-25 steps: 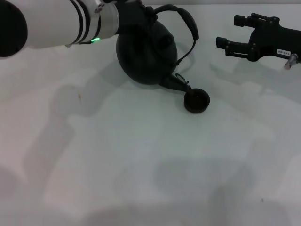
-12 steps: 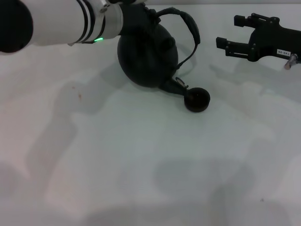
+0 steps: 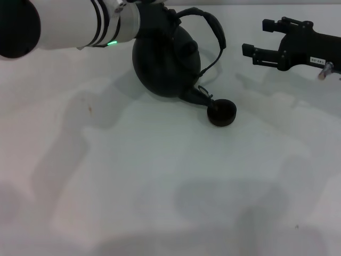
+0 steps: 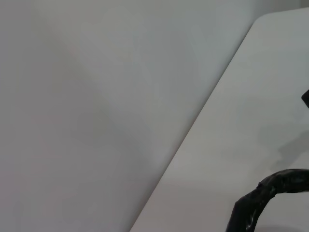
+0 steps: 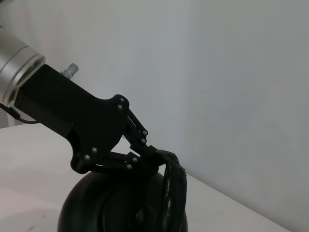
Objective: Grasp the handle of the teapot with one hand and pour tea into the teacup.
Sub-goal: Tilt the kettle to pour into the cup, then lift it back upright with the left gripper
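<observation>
Over teacup [image 3: 221, 112], tilted teapot [image 3: 166, 61] in left gripper [image 5: 153, 155].

White table [image 3: 160, 186] bears the teacup [image 3: 221, 113] (teapot [image 3: 166, 64] seemingly lifted).

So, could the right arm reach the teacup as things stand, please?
Probably yes. The right gripper hangs open at the far right, and the table between it and the teacup is bare; only the teapot spout, just left of the cup, crowds it.
</observation>
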Robot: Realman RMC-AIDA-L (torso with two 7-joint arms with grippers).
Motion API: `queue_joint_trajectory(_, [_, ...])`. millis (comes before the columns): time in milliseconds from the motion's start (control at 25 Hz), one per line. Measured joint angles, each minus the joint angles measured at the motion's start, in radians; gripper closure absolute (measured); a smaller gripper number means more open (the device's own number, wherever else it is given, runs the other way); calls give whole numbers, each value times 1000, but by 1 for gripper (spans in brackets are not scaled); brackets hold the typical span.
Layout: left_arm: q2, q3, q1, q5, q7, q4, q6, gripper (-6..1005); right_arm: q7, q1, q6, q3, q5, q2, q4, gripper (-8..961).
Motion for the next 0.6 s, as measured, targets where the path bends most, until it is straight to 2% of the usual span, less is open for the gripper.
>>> queue_joint_trajectory(600, [0,0,5,8,-7,44,1,866,-9,17,-4,0,8,0,14,124])
